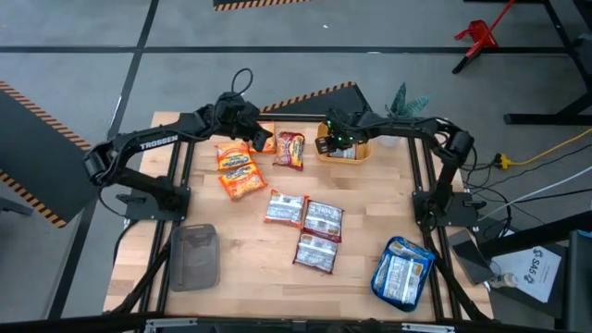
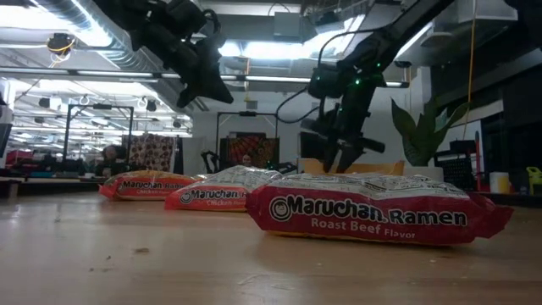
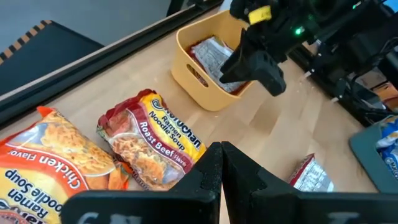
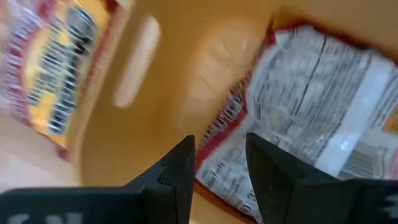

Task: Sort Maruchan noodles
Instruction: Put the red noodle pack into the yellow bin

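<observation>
The right gripper (image 1: 326, 143) is held over the yellow bowl (image 1: 354, 154) at the far side of the desk (image 1: 361, 250), right of the middle. Its jaws are seen slightly apart, with nothing between them, just above a red-and-white ramen packet (image 4: 298, 106) that lies in the bowl with its printed back side up.

The left gripper (image 1: 261, 139) is found at the far side of the desk, left of the middle, raised above the surface. Its jaws are closed together and nothing is held in them. Below it a Roast Beef packet (image 1: 290, 149) lies on the desk, between the bowl and an orange Chicken packet (image 3: 43, 165).

Two more orange packets (image 1: 239, 172) are placed near the left side, one behind the other. Three red-and-white packets (image 1: 306, 227) lie back side up in the middle of the desk, close together. At the near right corner several blue-and-white packets (image 1: 404, 270) are stacked on a teal tray (image 1: 378, 280). A grey tray (image 1: 195, 256) is seen at the near left side, apart from the packets.

In the low view a Roast Beef packet (image 2: 373, 216) lies nearest to the camera, with two Chicken packets (image 2: 174, 191) behind it to the left.
</observation>
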`<act>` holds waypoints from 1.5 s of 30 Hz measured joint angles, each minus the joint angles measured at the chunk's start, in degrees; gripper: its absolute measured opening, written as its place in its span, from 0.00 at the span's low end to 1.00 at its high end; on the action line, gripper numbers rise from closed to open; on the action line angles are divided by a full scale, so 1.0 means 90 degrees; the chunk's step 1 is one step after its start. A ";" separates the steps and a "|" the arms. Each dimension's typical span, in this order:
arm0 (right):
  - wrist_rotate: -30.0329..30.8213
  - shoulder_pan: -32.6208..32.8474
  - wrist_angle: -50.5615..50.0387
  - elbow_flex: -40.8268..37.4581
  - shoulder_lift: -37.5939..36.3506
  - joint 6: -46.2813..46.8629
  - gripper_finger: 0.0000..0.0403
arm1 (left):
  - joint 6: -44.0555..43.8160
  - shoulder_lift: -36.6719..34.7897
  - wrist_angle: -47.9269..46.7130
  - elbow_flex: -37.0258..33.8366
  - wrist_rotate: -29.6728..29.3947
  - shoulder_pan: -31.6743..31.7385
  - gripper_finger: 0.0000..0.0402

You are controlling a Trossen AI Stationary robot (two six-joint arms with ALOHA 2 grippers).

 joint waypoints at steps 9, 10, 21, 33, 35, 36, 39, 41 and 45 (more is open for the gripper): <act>0.0395 0.0000 -0.1143 0.0190 0.0033 0.0183 0.31 | 0.0159 0.0010 0.0005 -0.0002 -0.0019 0.0001 0.00; 0.0538 0.0000 -0.1371 0.0287 0.0031 0.0197 0.31 | 0.0161 0.0010 0.0005 -0.0002 -0.0019 0.0000 0.00; 0.0627 0.0116 -0.1784 0.1852 0.0025 -0.0233 0.31 | 0.0338 0.0008 -0.0118 -0.0002 0.0482 0.0132 0.00; 0.0089 0.1394 -0.1211 0.2098 0.0022 -0.0167 0.31 | 0.0937 0.0929 -0.0147 -0.0015 0.1327 0.0613 0.00; 0.0054 0.1685 -0.1206 0.1971 0.0022 -0.0161 0.31 | 0.1091 0.1210 0.0045 -0.0015 0.1344 0.0551 0.00; 0.0072 0.1838 -0.1184 0.1896 0.0022 -0.0151 0.31 | 0.1104 0.1343 0.0140 -0.0015 0.1343 0.0527 0.00; 0.0349 0.2259 -0.1221 0.1662 0.0022 0.0126 0.31 | 0.1134 0.1678 0.0558 -0.0015 0.1271 0.0433 0.00; 0.0541 0.2493 -0.1193 0.1524 0.0022 0.0343 0.31 | 0.1187 0.1849 0.0738 -0.0015 0.1041 0.0343 0.00; 0.0631 0.2750 -0.1225 0.1330 0.0022 0.0825 0.31 | 0.1436 0.2073 0.0783 0.0079 0.0233 0.0171 0.00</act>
